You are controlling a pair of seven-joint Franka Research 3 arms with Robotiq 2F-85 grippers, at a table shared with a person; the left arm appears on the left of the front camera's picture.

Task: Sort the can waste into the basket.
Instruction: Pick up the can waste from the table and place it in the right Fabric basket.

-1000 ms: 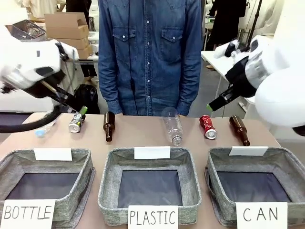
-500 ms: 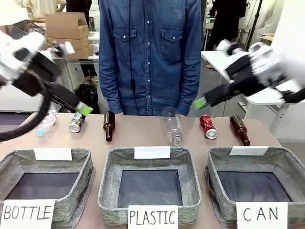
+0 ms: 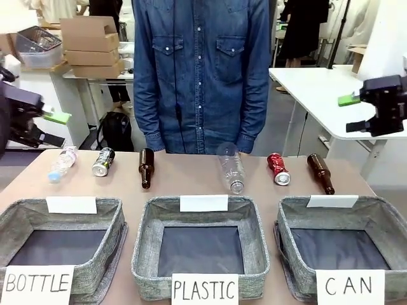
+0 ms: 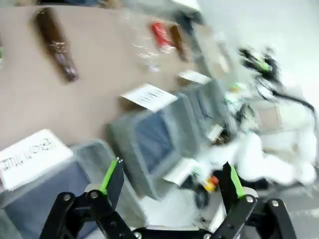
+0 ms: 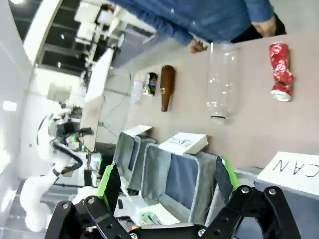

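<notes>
Grey weave marks the CAN basket (image 3: 381,213) at your right; the red can (image 3: 277,169) lies on the worktop (image 3: 191,183) just beyond it, and the silver-and-black can (image 3: 102,161) lies far left. Since a second ago you've drawn both arms back sideways. The left gripper (image 3: 54,128) and right gripper (image 3: 351,113) gape wide, holding nothing.

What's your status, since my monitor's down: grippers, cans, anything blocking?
Left gripper, right gripper open, empty, up at the sides. Red can, silver-and-black can lying on table; CAN basket empty. Brown bottle close beside red can.
</notes>
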